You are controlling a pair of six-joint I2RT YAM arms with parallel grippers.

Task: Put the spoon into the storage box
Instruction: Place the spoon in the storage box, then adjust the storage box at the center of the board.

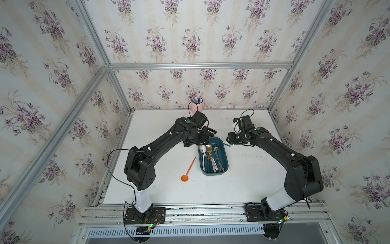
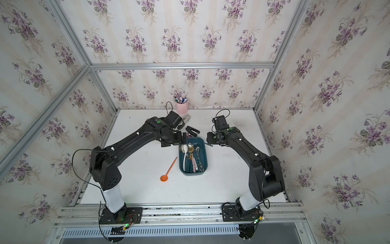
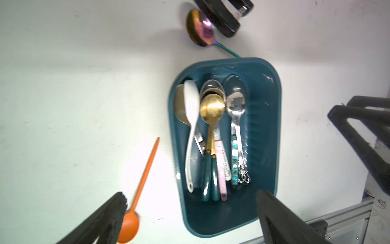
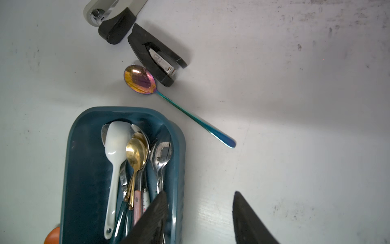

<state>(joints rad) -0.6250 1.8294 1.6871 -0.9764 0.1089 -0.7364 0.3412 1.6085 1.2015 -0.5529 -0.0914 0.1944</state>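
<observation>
The teal storage box (image 1: 226, 157) (image 3: 263, 126) lies mid-table and holds several spoons, among them a white one (image 3: 192, 118) and a gold one (image 3: 212, 109). On the table to its left lies an orange spoon (image 1: 188, 169) (image 3: 145, 171). A rainbow-coloured spoon (image 4: 139, 79) (image 3: 199, 27) rests on the table behind the box, bowl against a stapler. My left gripper (image 3: 191, 195) (image 1: 201, 140) hangs over the box's far left end, open wide and empty. My right gripper (image 4: 200, 193) (image 1: 229, 138) hovers at the box's far right corner, open, with only bare table between its fingers.
A black stapler (image 4: 156, 55) (image 2: 192, 131) and a grey-and-black one (image 4: 111, 19) lie behind the box. A pink pen cup (image 1: 197, 107) stands against the back wall. Metal frame posts bound the table's sides.
</observation>
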